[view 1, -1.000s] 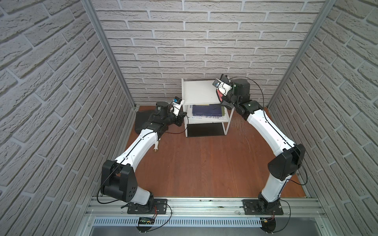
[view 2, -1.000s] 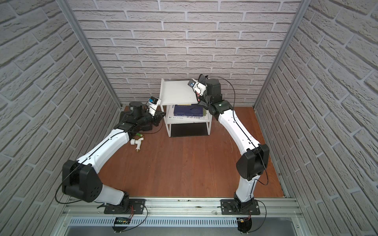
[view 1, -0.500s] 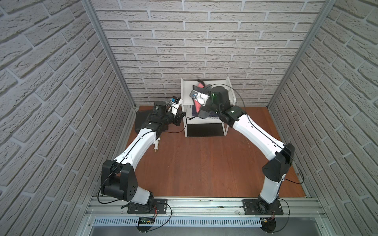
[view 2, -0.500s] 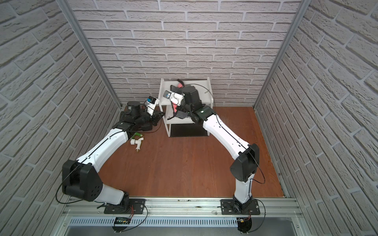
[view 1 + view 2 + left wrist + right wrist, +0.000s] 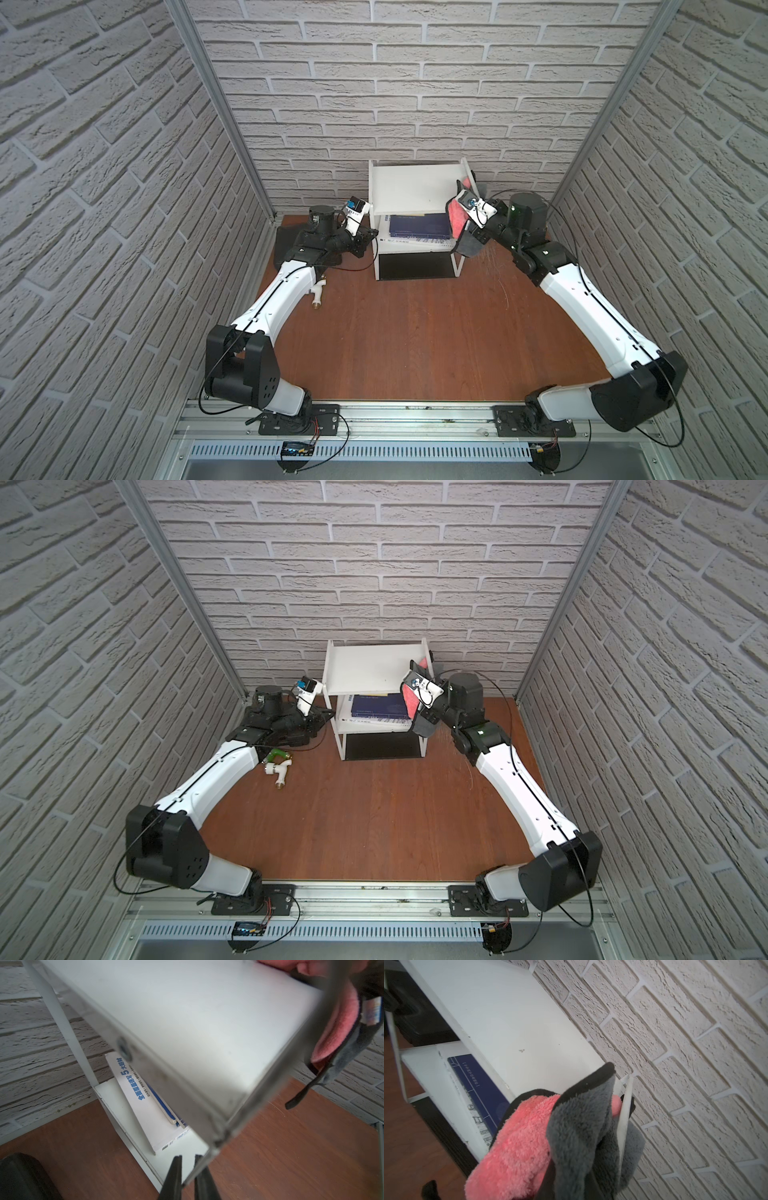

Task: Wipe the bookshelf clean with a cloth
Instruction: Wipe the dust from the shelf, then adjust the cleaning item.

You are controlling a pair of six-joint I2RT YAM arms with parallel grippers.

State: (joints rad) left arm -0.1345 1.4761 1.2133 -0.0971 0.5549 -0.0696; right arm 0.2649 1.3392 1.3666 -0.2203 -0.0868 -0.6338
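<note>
Two arms flank your bookshelf point(image 5: 415, 195), which stands against the back brick wall on the wooden counter point(image 5: 415, 332). Right gripper point(image 5: 467, 208): jaws closed on the pink-and-grey cloth point(image 5: 550, 1142), which is draped over the right edge of the top board. Left gripper point(image 5: 188, 1176): jaws narrow, pinching the thin front-left frame leg. Blue-covered books point(image 5: 376, 706) lie on the middle shelf. One white-and-green pipe fitting point(image 5: 279, 766) lies on the counter near your left arm.
</note>
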